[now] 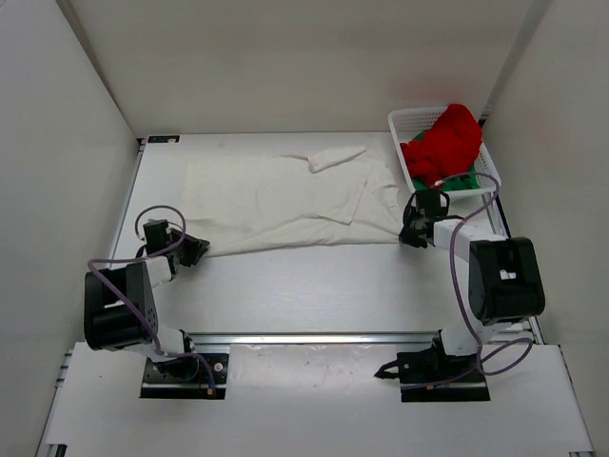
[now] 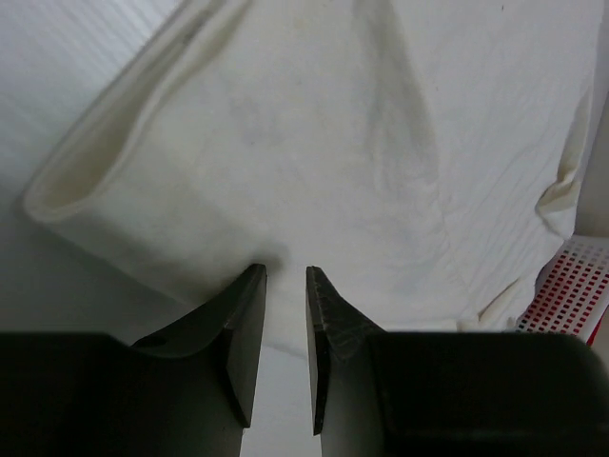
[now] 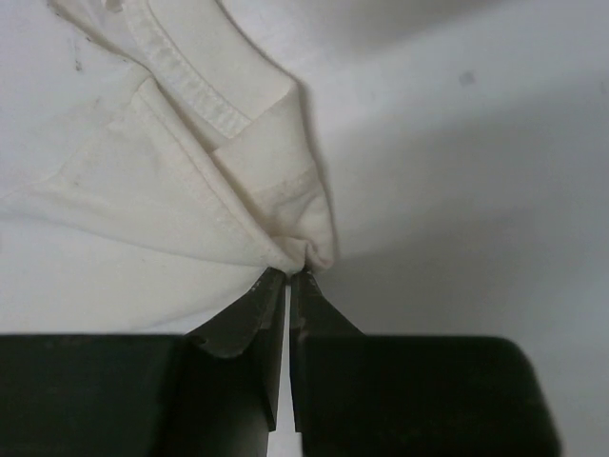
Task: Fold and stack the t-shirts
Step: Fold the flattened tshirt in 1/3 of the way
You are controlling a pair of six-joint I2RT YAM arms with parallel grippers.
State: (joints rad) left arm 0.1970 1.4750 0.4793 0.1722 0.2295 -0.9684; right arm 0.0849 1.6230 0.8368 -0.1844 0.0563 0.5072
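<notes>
Three t-shirts. One white t-shirt [image 1: 285, 200] lies spread across the upper middle. One red t-shirt [image 1: 447, 143] is heaped in the single white mesh basket [image 1: 404, 119] at upper right, largely hiding one green t-shirt [image 1: 461, 179]. Two grippers: the right gripper [image 1: 411, 233] is clamped on the white t-shirt's right edge, and the left gripper [image 1: 198, 249] has its jaws narrowly apart at the lower-left hem.

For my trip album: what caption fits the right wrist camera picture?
Right tool pinched shut on a bunched corner of the plain white cloth t-shirt, over the pale table.
</notes>
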